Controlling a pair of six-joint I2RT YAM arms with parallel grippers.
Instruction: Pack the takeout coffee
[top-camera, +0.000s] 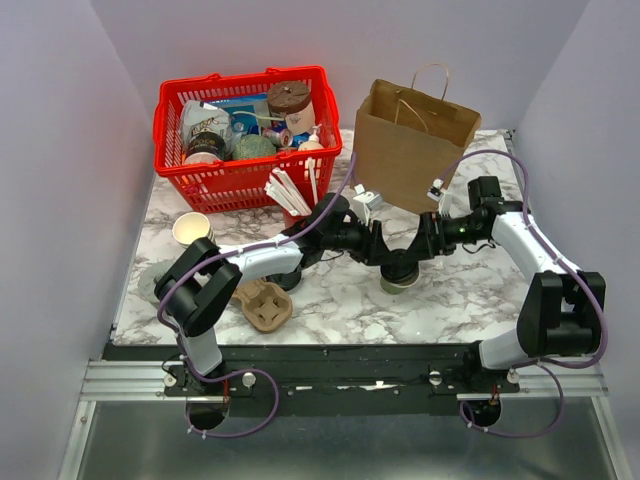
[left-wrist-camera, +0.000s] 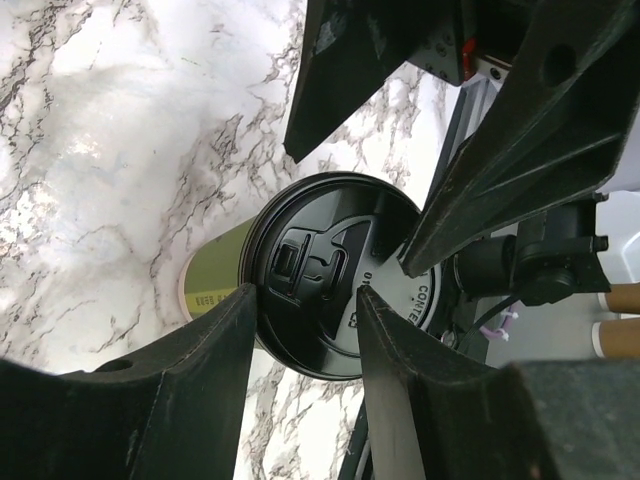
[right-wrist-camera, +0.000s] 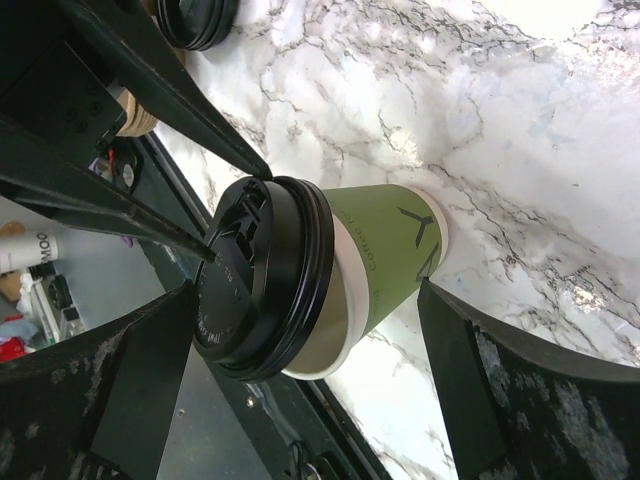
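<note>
While both grippers hovered at takeout coffee (right-wrist-camera: 385, 250), step in hand looked like fitting black lid onto cup. Right gripper (right-wrist-camera: 308, 288) gaped wide; cup stood upright on table (top-camera: 330, 305) between its fingers, unclamped. Left gripper (left-wrist-camera: 306, 293) was partly apart, tips touching black lid (left-wrist-camera: 320, 265) from above; grip there unclear. Next move likely needed gentle press of tilted lid down onto cup rim, cup kept upright, left tips still on lid.
</note>
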